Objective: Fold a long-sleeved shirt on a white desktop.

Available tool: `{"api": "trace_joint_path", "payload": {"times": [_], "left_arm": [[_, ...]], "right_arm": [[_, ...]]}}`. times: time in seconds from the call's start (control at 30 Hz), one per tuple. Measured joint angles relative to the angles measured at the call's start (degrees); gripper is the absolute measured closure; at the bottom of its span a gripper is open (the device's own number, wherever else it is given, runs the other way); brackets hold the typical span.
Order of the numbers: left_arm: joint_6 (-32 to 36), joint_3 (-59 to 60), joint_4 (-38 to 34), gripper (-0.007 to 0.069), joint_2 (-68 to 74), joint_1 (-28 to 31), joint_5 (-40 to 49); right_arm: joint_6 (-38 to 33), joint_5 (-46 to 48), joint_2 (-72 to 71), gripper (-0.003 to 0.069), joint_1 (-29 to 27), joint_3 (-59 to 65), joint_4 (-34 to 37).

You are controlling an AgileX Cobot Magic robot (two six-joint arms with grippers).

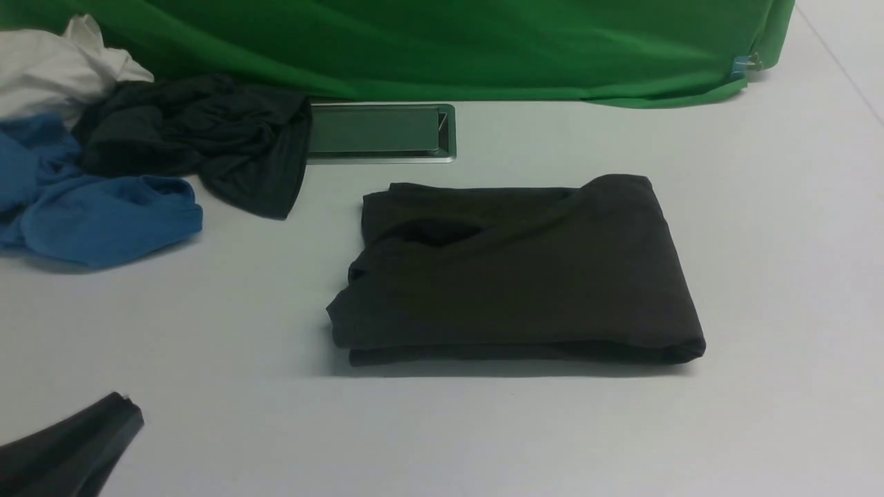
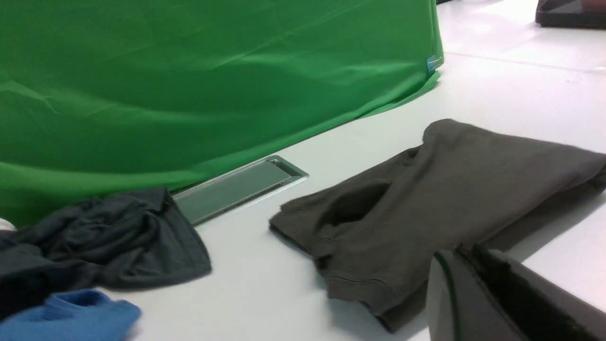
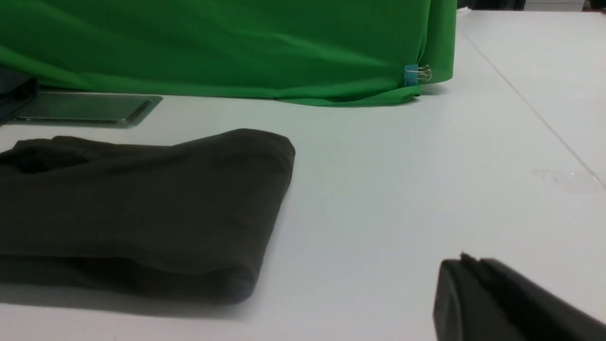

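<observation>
Nearest me, the black left end effector (image 1: 76, 442), grip state unclear, sits nearer, forward-right of it the folded dark brownish-black knit long-sleeved shirt (image 1: 518, 269) lying crosswise mid white worktop (image 1: 760, 241).

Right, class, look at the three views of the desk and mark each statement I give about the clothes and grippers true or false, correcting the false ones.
1. The long-sleeved shirt lies folded into a compact rectangle on the white desktop. True.
2. The left gripper is clamped on the shirt. False: it sits apart from the shirt, touching no cloth.
3. A blue garment lies in the pile at the robot's left. True.
4. The cable hatch is completely covered by the shirt. False: it lies beyond the shirt, only its left end under the dark teal-grey garment.
5. The green backdrop hangs behind the desktop. True.
</observation>
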Motion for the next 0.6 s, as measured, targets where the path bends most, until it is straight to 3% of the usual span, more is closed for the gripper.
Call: {"api": "trace_joint_path", "payload": {"times": [0.13, 0.3, 0.47, 0.6], "left_arm": [[-7.5, 2.5, 7.2, 0.0606, -0.5, 5.6, -7.2], [-11.1, 8.3, 7.5, 0.0606, -1.0, 17.5, -10.7], [-11.8, 9.4, 7.2, 0.0606, -1.0, 19.0, -2.1], [-11.7, 9.4, 6.7, 0.0606, -1.0, 19.0, -0.9]], "right_arm": [[0.0, 0.0, 0.0, 0.0594, 0.0, 0.0, 0.0], [0.0, 0.0, 0.0, 0.0583, 0.0, 0.0, 0.0], [0.0, -0.1, -0.1, 0.0575, 0.0, 0.0, 0.0], [0.0, -0.2, -0.1, 0.0566, 0.0, 0.0, 0.0]]}}
